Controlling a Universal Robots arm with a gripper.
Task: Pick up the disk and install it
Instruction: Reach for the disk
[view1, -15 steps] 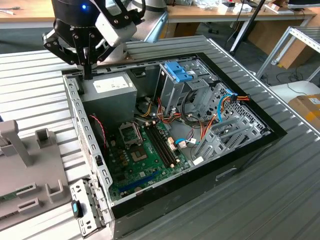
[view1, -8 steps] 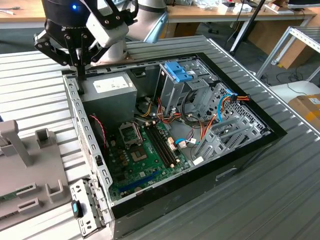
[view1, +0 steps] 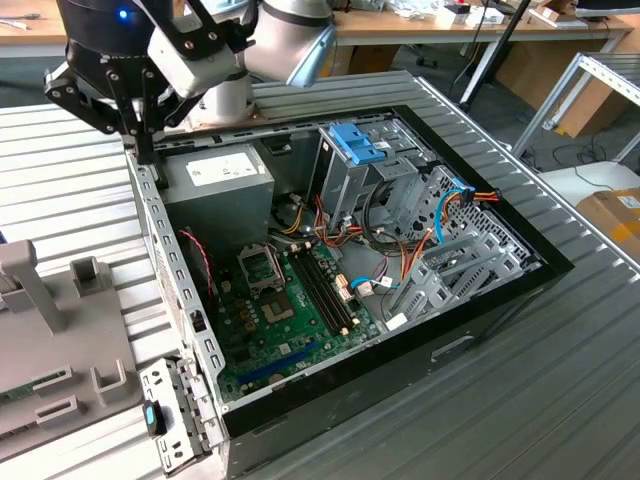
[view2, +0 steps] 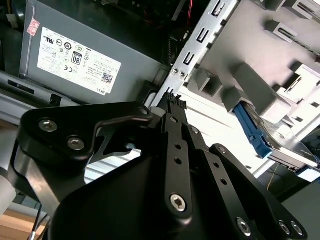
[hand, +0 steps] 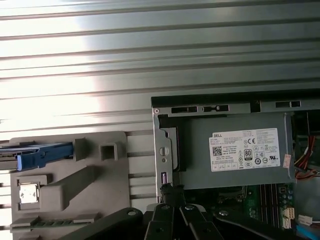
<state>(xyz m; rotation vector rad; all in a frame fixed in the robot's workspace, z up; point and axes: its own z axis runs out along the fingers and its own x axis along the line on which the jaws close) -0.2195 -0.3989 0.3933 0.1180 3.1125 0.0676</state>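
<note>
See gripper (view2: 173, 99) closed up tight, empty, at PC case (hand: 200, 109) rim by PSU (hand: 235, 150). Prob. disk (hand: 42, 155) slotted in fixture (hand: 100, 180) beside case.

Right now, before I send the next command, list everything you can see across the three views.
disk: one, blue-railed, in the grey fixture, apart from the gripper
fixture: one, grey, on the table at the exterior view's left of the case
computer case: one, black, open, mid-table
power supply: one, grey, case corner nearest the gripper
motherboard: one, green, case floor
latch plate: one, light blue, atop the drive cage
table: one, silver, ribbed
gripper: one, black, shut, empty, over the case edge
</note>
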